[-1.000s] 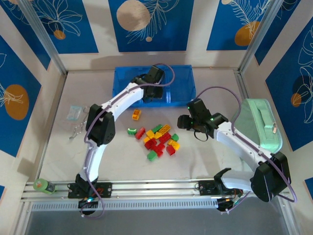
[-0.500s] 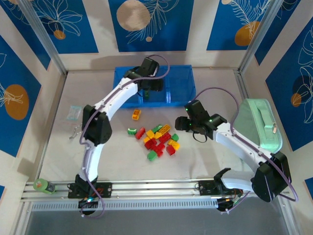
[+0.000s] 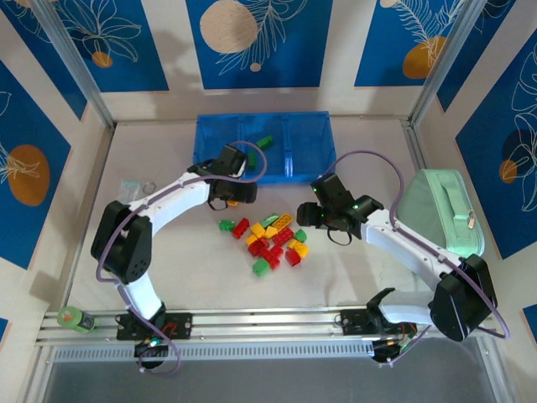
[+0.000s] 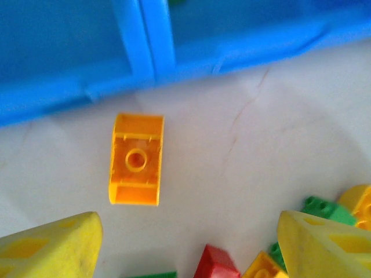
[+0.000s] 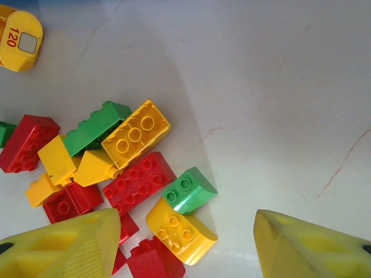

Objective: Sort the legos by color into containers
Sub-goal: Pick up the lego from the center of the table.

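Note:
The legos lie in a loose pile [image 3: 273,239] of red, yellow and green bricks at the table's middle. Two green bricks rest in the middle compartment of the blue tray [image 3: 306,138]. My left gripper [image 3: 234,195] hangs open just in front of the tray, over an upturned orange brick [image 4: 137,168] that lies ahead of its yellow fingertips [image 4: 52,246]. My right gripper [image 3: 310,211] stands open at the pile's right edge. A curved yellow brick [image 5: 179,229] and a green brick [image 5: 188,190] sit between its fingers [image 5: 313,243], untouched.
A mint-green zipped case [image 3: 440,214] lies at the right. A small clear packet [image 3: 127,191] sits at the left, and a green tape roll [image 3: 74,317] rests on the front rail. The tray's blue wall [image 4: 145,52] runs close behind the orange brick.
My left gripper opened over the tray and left a green brick there, then drew back toward the orange brick. The right gripper edged left toward the pile.

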